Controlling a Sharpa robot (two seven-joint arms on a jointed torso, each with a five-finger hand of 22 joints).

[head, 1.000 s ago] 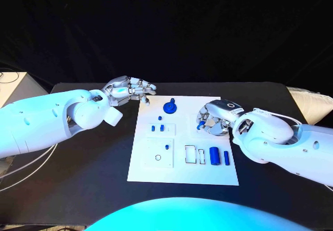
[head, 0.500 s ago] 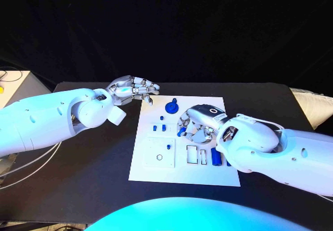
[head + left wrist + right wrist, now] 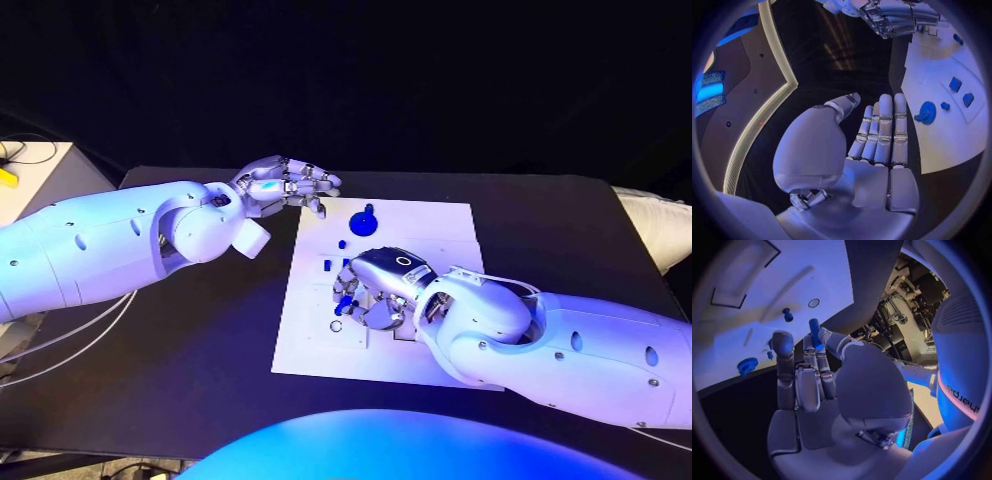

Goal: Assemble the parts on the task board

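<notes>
The white task board [image 3: 433,225] lies mid-table. My right hand [image 3: 372,290] hovers over its left middle and pinches a small blue peg [image 3: 815,332] between thumb and fingers; the peg's tip [image 3: 343,306] shows beside a round hole [image 3: 335,326]. A blue round part [image 3: 364,222] stands near the board's far edge, with small blue parts [image 3: 342,243] just in front of it. My left hand [image 3: 289,185] hangs off the board's far left corner, holding nothing; its fingers [image 3: 882,130] lie straight, thumb apart. The right arm hides the board's right side.
The black table [image 3: 188,330] extends to the left of the board. A white box [image 3: 18,175] stands beyond the table's left edge, with cables [image 3: 58,335] under my left arm. A pale cushion [image 3: 656,225] lies off the right edge.
My right hand has travelled from the board's right side across to its left middle, carrying the blue peg. The left hand has stayed by the far left corner.
</notes>
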